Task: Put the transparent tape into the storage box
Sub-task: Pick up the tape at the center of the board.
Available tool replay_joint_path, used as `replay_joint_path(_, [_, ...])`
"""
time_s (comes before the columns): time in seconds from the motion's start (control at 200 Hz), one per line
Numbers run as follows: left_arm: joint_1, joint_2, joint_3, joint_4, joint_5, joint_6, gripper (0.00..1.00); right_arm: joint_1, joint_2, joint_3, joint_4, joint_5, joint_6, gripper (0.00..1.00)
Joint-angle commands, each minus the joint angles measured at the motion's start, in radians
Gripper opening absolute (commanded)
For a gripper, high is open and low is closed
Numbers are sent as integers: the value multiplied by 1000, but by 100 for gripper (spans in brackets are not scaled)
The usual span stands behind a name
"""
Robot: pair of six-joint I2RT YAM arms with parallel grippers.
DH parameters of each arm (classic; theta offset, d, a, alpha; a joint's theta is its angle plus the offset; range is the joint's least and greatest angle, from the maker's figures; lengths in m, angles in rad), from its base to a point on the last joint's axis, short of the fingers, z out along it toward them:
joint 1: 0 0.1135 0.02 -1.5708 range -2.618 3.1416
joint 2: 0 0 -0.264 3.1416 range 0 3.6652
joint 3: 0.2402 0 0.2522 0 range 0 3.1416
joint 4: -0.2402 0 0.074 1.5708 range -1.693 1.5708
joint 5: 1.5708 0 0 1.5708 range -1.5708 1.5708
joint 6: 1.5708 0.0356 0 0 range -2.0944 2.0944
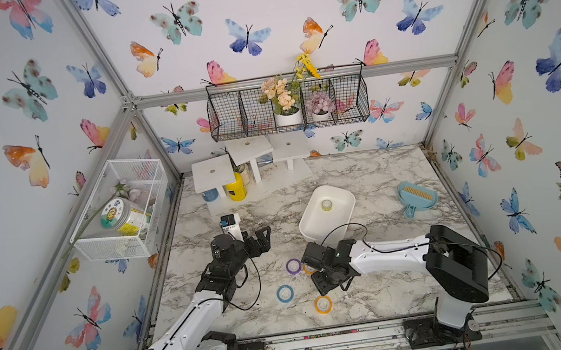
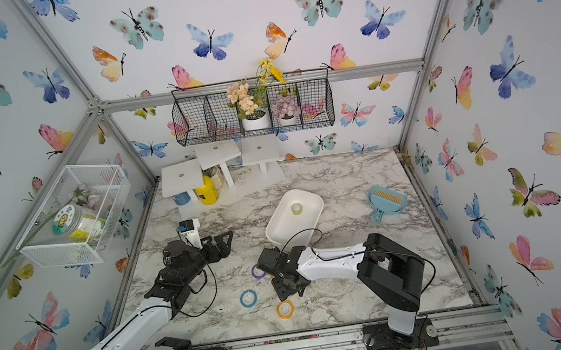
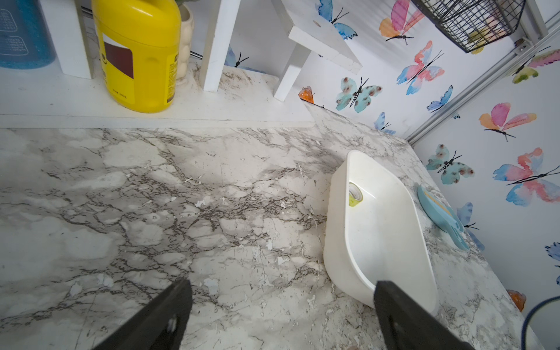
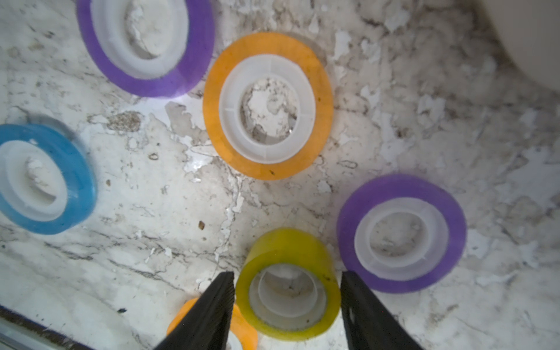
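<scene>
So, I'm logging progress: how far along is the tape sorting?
Done: one yellow-green roll lies in the storage box. In hand: the right gripper straddles a second yellow-green roll, grip unclear; the left gripper is open, empty. Left: purple rolls, orange rolls, blue roll on the marble.

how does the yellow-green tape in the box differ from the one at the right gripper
The boxed roll lies inside the storage box; the other roll is outside, between the right gripper's jaws. The boxed roll lies alone; the other roll has a purple roll beside it. Both are yellow-green.
</scene>
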Motion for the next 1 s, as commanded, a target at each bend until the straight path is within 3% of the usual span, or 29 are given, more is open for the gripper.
replay_joint_path(0.0, [-4,4,16,-14,-14,7,99,11,24,18,-27,30,2,60])
replay_joint_path(0.721, [-4,3,17,-16,-17,7,99,26,52,44,-75,66,14,56])
replay_joint_path(0.996, [-4,2,16,-16,-19,7,99,26,-15,50,-80,69,12,50])
